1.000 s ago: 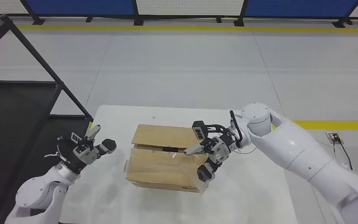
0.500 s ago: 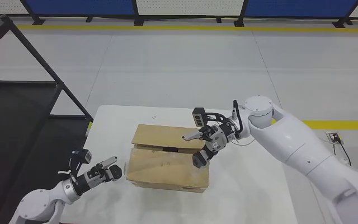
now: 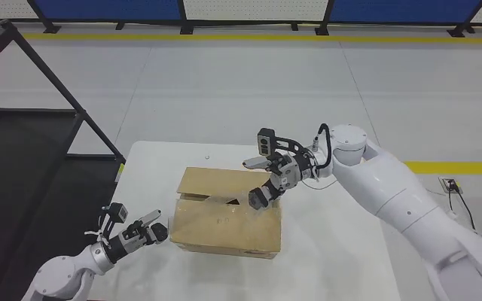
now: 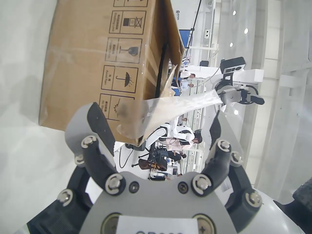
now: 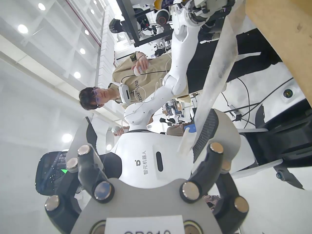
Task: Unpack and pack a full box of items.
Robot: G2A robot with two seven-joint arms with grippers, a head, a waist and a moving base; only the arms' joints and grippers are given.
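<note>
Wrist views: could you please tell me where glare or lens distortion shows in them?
Left wrist view: the wall columns curve with the lens, the tape glints over the box, the lamps flare white. Right wrist view: lamps flare likewise; the tape looks milky, without a strong glint.

Pale grey glossy floor (image 3: 226,90), evenly lit. A yellow painted line (image 3: 226,36) runs along its far side, under a row of blue panels on black feet (image 3: 105,9). A black metal-tube frame (image 3: 45,68) stands off the far left corner of the white rectangular table (image 3: 151,162). Round white ceiling lamps (image 5: 22,28) overhead.
</note>
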